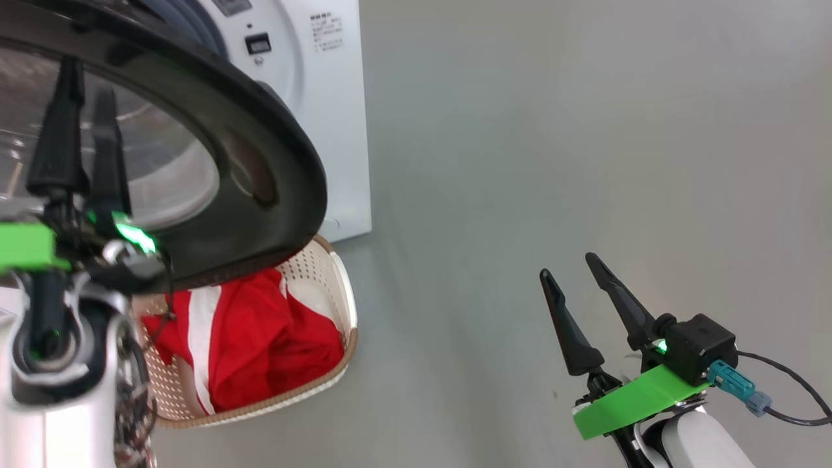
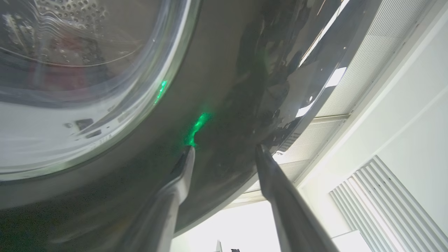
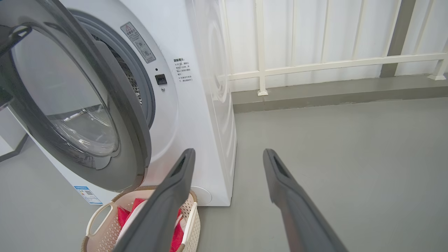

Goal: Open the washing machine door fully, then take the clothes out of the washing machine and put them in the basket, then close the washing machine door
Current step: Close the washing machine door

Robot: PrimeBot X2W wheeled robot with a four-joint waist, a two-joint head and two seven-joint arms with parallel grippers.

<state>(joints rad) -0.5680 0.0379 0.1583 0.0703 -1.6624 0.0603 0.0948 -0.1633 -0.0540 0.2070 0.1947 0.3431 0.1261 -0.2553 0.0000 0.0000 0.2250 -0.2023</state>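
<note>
Washing machine door (image 1: 273, 162) sits just beyond left hand (image 1: 86, 79).

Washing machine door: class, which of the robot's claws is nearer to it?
Left. The left claw is right up at the black rim of the door, while the right claw hangs far to the side over the floor, well clear of it.
</note>
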